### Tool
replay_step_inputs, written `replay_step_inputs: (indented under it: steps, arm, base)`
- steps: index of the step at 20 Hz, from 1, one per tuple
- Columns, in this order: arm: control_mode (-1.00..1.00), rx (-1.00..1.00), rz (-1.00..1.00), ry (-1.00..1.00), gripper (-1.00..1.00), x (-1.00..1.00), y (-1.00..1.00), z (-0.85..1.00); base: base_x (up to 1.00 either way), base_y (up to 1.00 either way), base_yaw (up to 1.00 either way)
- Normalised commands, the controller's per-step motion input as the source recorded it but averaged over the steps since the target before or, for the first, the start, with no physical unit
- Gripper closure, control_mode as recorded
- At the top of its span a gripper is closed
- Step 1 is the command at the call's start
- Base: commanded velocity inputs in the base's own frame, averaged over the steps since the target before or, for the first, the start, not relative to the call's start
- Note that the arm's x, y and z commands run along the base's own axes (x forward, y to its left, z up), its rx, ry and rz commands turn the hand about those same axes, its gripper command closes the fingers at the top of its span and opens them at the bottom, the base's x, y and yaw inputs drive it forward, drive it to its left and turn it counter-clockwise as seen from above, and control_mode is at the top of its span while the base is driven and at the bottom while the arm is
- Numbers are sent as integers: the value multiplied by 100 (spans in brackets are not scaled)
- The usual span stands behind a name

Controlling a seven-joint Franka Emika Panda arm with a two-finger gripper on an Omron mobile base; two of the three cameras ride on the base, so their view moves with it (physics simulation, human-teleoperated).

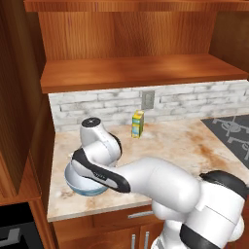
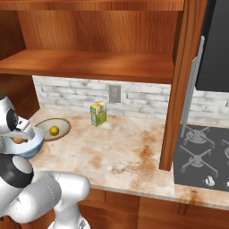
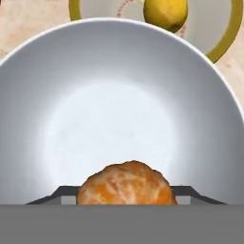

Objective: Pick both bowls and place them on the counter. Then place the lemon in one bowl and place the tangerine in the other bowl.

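Observation:
My gripper point(image 3: 125, 194) is shut on the tangerine point(image 3: 125, 183), whose dull-orange peel fills the gap between the two dark fingertips point(image 3: 57, 193). It hangs just over the inside of the deeper white bowl point(image 3: 119, 109). That bowl's blue outside point(image 1: 85, 188) stands on the counter point(image 1: 185, 141) near its front left corner, half hidden by my arm. Beyond it lies the shallow tan-rimmed bowl point(image 3: 224, 43), with the lemon point(image 3: 165, 12) resting in it. From the right base view the lemon point(image 2: 54, 130) sits in the shallow bowl point(image 2: 66, 127), beside the deep bowl point(image 2: 31, 147).
A yellow-green carton point(image 1: 138, 124) stands upright at the back near the brick wall; it is also the carton point(image 2: 98, 114) in the right base view. A wooden shelf point(image 1: 141, 70) overhangs the counter. A black stove point(image 2: 201, 161) lies to the right, past a wooden upright point(image 2: 179, 89).

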Motion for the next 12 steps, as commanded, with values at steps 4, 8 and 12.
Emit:
replay_step_inputs:
  steps: [4, 8, 12]
  arm:
    - [-100, 0, 0, 10, 100, 6, 17, -32]
    - [-100, 0, 1, 17, 100, 12, 14, -27]
    - [-100, -1, 2, 14, 100, 9, 6, -21]
  base:
    - [0, 0, 0]
    - [0, 0, 0]
    - [0, 0, 0]
